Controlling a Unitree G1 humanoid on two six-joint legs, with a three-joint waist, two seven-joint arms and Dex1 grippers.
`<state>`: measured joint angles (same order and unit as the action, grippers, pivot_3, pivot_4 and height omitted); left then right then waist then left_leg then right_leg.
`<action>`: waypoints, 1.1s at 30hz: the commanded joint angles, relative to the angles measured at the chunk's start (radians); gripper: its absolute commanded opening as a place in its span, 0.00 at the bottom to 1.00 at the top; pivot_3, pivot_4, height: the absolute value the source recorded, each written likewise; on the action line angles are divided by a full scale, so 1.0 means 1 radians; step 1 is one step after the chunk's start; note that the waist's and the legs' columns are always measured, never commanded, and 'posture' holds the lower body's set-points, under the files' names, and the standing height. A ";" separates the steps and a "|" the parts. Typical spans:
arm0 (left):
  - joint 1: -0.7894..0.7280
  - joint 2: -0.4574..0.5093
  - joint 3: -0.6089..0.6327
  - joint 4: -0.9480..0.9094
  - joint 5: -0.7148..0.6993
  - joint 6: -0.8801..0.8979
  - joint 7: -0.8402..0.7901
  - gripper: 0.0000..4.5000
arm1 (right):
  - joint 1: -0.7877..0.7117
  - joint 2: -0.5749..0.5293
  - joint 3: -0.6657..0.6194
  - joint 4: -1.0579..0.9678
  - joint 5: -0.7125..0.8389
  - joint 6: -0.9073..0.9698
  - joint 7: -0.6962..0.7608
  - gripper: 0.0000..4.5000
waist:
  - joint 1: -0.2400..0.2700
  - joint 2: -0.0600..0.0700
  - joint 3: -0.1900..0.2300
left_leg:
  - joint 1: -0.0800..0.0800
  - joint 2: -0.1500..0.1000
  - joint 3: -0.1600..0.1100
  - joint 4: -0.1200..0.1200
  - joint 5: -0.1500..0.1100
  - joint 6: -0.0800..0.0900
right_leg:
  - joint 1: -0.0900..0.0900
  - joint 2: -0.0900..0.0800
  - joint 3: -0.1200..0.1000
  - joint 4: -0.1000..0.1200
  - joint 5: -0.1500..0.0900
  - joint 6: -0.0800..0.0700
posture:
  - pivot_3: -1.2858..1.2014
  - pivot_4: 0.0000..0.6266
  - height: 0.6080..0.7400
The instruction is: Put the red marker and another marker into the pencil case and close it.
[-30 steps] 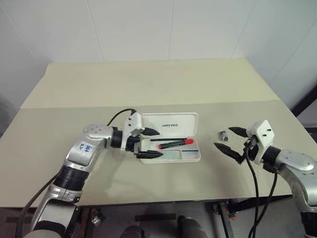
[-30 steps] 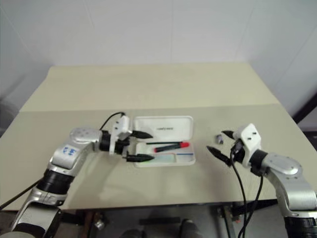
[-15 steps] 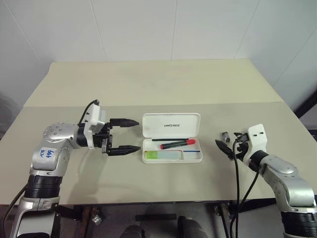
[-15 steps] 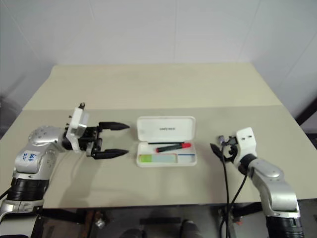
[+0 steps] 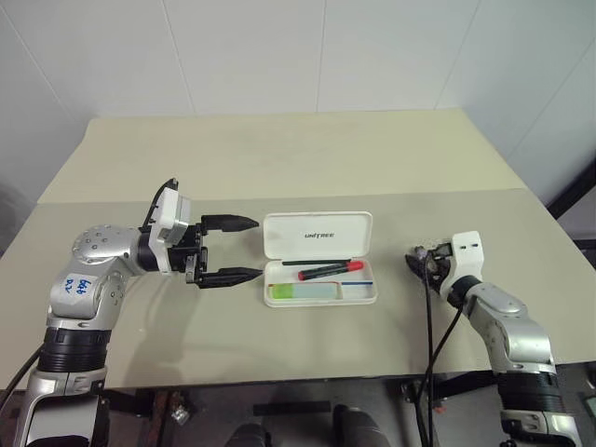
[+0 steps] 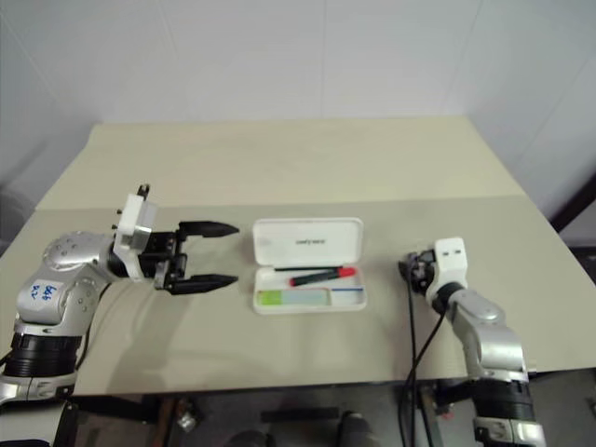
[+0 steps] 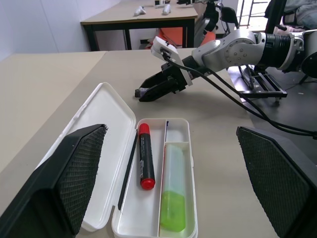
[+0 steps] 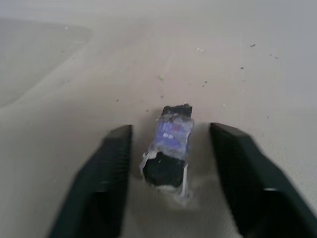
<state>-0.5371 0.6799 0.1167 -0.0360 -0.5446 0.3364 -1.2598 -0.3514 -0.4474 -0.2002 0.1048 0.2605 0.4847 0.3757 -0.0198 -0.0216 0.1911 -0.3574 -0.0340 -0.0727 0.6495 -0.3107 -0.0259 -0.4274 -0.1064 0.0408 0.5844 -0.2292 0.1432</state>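
The white pencil case (image 5: 317, 233) lies open at the table's middle, lid folded back. Inside it lie the red marker (image 5: 331, 270), black with a red cap end, and the light-green marker (image 5: 303, 291) in the front compartment. The left wrist view shows both, the red marker (image 7: 144, 158) next to the green marker (image 7: 173, 208). My left gripper (image 5: 259, 248) hovers open just left of the case, pointing at it, holding nothing. My right gripper (image 5: 416, 259) is low on the table at the right, open, its fingers either side of a small grey cap-like piece (image 8: 168, 144) with a gap on both sides.
The beige table (image 5: 279, 158) stretches far back behind the case. Its right edge runs close to my right arm. A cable (image 5: 430, 326) hangs from the right wrist over the table's front edge.
My left gripper drew back leftward out of the case and stayed open. My right gripper dropped forward to the small grey piece and its fingers narrowed around it.
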 commanded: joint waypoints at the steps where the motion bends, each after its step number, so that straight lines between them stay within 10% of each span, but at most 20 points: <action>1: 0.008 0.007 0.019 -0.051 -0.027 -0.004 0.012 1.00 | -0.015 -0.005 -0.021 -0.019 0.005 -0.013 -0.007 0.24 | -0.003 0.000 0.000 | 0.000 0.000 0.000 0.000 0.000 0.000 | 0.000 0.000 0.000 0.000 0.000 0.000 | 0.52 0.24 1.00; 3: 0.016 0.007 0.020 -0.057 -0.029 -0.003 0.014 1.00 | -0.015 -0.007 -0.019 -0.025 0.004 -0.008 -0.006 0.09 | -0.006 0.000 0.000 | 0.000 0.000 0.000 -0.001 0.000 0.000 | 0.000 0.000 0.000 0.001 0.000 0.000 | 0.52 0.24 1.00; 20: 0.069 0.018 -0.004 -0.009 0.002 -0.051 -0.055 1.00 | -0.076 -0.309 0.099 -0.034 0.101 -0.303 0.746 0.09 | -0.010 0.000 0.000 | 0.000 0.003 0.001 -0.001 0.000 0.000 | 0.000 0.003 0.000 -0.001 0.000 0.000 | 0.52 0.24 1.00; 33: 0.086 0.017 -0.026 -0.014 0.004 -0.070 -0.061 1.00 | -0.221 -0.233 0.321 0.107 0.037 -0.465 1.010 0.09 | -0.008 0.000 0.001 | 0.000 0.003 0.001 0.001 -0.001 -0.001 | 0.000 0.003 0.001 -0.001 0.000 0.000 | 0.52 0.24 1.00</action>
<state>-0.4546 0.6857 0.0874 -0.0261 -0.5399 0.2822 -1.3157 -0.5527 -0.6877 0.1161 0.2016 0.2984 0.0492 1.3628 -0.0280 -0.0214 0.1917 -0.3571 -0.0309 -0.0722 0.6502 -0.3116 -0.0273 -0.4275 -0.1031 0.0412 0.5830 -0.2293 0.1431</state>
